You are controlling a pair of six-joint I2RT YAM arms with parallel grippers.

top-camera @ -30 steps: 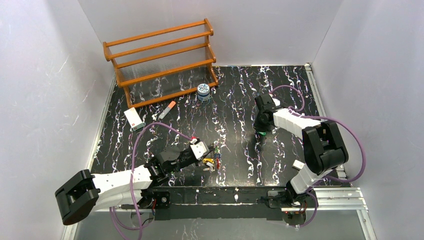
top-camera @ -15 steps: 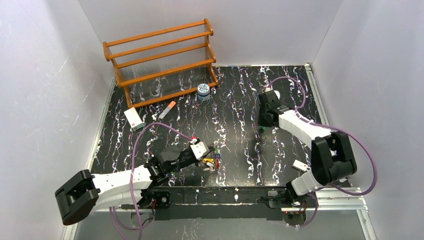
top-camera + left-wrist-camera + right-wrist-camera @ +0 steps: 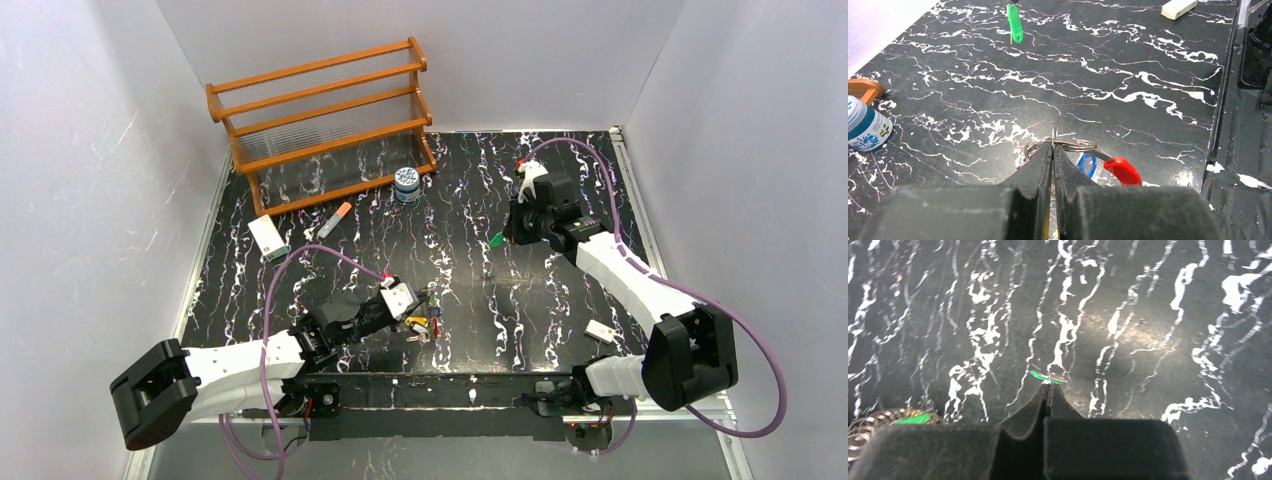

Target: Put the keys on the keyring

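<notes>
My left gripper (image 3: pixel 416 316) is low over the near middle of the table and shut on the keyring (image 3: pixel 1079 146), a thin silver wire loop. A blue key head (image 3: pixel 1087 164) and a red plastic piece (image 3: pixel 1122 170) hang beside it. In the top view they show as a small coloured cluster of keys (image 3: pixel 426 323). My right gripper (image 3: pixel 506 236) is raised over the far right of the table and shut on a green-headed key (image 3: pixel 495 240). In the right wrist view this key (image 3: pixel 1048 376) lies crosswise at the fingertips. From the left wrist it appears far off (image 3: pixel 1015 24).
A wooden rack (image 3: pixel 320 110) stands at the back left, with a blue-white jar (image 3: pixel 406 184) at its right foot. An orange-tipped marker (image 3: pixel 335 219) and a white box (image 3: pixel 267 238) lie left of centre. A small white block (image 3: pixel 600 330) lies near the right arm's base.
The right arm has stretched out and lifted, carrying the green key up and to the left, away from the table. The left arm and the keyring have not moved.
</notes>
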